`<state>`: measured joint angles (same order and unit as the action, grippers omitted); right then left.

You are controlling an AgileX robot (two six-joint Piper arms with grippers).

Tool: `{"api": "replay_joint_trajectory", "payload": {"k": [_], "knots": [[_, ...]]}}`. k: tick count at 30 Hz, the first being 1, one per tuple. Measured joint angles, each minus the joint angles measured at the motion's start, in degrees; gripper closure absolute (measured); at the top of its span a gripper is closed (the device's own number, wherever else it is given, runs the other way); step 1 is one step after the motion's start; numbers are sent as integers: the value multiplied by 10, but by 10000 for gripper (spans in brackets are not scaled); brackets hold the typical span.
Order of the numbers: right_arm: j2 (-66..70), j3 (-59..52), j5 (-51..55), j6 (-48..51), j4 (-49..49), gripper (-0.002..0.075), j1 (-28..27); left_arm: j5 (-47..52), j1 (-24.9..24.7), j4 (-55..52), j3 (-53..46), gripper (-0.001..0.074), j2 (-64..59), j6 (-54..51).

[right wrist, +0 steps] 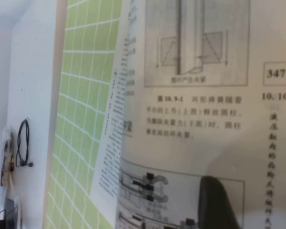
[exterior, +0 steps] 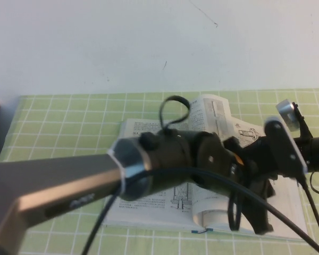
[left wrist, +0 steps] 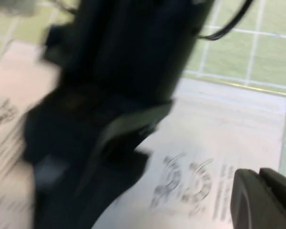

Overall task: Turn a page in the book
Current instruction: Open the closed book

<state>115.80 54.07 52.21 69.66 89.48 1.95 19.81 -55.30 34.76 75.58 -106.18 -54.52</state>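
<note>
Closest to the high camera was my left arm (exterior: 69, 191), a big grey-and-black link stretched from the lower left corner across the table, hiding much of the book (exterior: 149, 212) beneath it. That book lay open on the green grid mat (exterior: 58, 117), bottom edge toward me. One leaf, the page (exterior: 215, 114), stood lifted above the middle of the book, its upper part rising behind the arms. My left gripper (exterior: 255, 212) hung over the right-hand half of the book, near the front edge; I could not tell whether its jaws were apart or together, since the left wrist view showed only one dark fingertip (left wrist: 260, 198) above a sheet with gear drawings (left wrist: 190, 183), with a blurred black arm crossing in front. My right gripper (exterior: 279, 146) came in from the right edge, just beside the raised leaf; the right wrist view was filled with a printed sheet numbered 347 (right wrist: 275, 73) very close to the lens, one dark finger (right wrist: 219, 202) against it, and again I could not tell how the jaws stood. I judged the turn to be midway. To finish it well I would carry the leaf slowly over the spine in an arc, keep tension light so the thin paper did not crease or tear, and keep the two arms clear of each other.
</note>
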Motion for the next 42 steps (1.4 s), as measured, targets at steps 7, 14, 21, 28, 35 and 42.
{"api": "replay_joint_trajectory", "payload": {"k": [7, 14, 21, 28, 35, 42], "knots": [[0, 0, 0, 13, 1, 391, 0, 3, -30, -100, 39, 738, -33, 80], [0, 0, 0, 24, 1, 391, 0, 82, -55, -466, 84, 738, -35, 464], [0, 0, -5, 26, 1, 391, 0, 120, -96, -577, 110, 738, -36, 577], [0, 0, -6, 27, 1, 391, 0, 116, -101, -477, 110, 738, -62, 491], [0, 0, -6, 28, 1, 391, 0, 115, -101, -475, 110, 738, -107, 479], [0, 0, -6, 29, 1, 391, 0, 106, -85, -476, 111, 738, -122, 478]]}}
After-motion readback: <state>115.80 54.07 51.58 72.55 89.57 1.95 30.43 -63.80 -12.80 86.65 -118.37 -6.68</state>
